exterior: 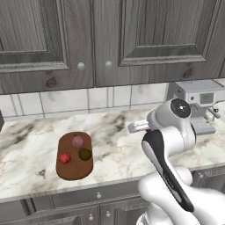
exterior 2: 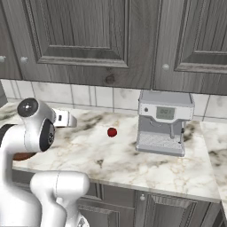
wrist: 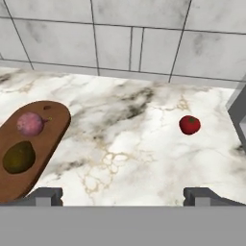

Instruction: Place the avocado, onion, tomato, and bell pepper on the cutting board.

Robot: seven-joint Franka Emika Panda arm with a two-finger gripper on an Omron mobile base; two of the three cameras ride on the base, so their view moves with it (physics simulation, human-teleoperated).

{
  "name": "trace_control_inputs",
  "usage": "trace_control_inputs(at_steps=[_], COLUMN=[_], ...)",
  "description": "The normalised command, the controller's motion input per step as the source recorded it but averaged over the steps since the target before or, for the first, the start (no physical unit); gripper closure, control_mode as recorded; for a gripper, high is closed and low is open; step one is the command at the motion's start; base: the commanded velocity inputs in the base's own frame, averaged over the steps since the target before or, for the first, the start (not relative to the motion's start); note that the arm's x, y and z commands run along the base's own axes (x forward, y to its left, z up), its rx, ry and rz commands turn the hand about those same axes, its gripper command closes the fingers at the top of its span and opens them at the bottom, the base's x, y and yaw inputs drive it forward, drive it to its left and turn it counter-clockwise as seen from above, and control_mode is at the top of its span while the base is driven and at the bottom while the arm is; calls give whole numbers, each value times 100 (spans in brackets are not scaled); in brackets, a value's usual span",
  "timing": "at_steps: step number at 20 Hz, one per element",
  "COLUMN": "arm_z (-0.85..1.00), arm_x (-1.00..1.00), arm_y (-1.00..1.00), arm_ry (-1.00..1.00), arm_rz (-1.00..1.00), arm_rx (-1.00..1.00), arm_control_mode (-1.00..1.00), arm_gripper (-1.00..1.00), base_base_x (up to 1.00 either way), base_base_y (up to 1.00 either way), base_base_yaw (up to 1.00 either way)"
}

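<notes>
Open gripper (wrist: 122, 194) above counter (wrist: 134, 144); coffee machine (exterior 2: 164, 122) beside tomato (wrist: 189, 125).

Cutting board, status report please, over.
Gripper open, empty. Dark reddish-brown wooden cutting board holds pink-purple onion, olive-brown avocado, blocky red bell pepper. Round red tomato on marble counter, unobstructed.

**3 cameras over 1 marble counter**

The left base view looks forward and down from behind the arm, taking in the cutting board (exterior: 74, 157) at lower left and the coffee machine (exterior: 198, 105) at right. The right base view looks from the other side, with the same coffee machine (exterior 2: 164, 123) near centre and the tomato (exterior 2: 112, 132) just left of it. The hand view sits low and close, facing the tiled wall; it shares the tomato (wrist: 190, 125) and the cutting board (wrist: 45, 144).
</notes>
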Motion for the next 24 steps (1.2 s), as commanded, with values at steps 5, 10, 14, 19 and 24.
trace_control_inputs(at_steps=[5,10,14,19,24], arm_z=[-33,-14,-15,-6,-1], arm_x=[22,28,38,44,44], arm_y=[-36,-21,-24,-18,-12], arm_ry=[0,0,0,4,7], arm_rz=[-1,-2,-2,-4,-6], arm_rx=[-1,0,0,0,0], arm_control_mode=[-100,-100,-100,-100,-100], arm_gripper=[-100,-100,-100,-100,-100], base_base_x=[0,0,0,0,0], base_base_y=[0,0,0,0,0], base_base_yaw=[0,0,0,0,0])
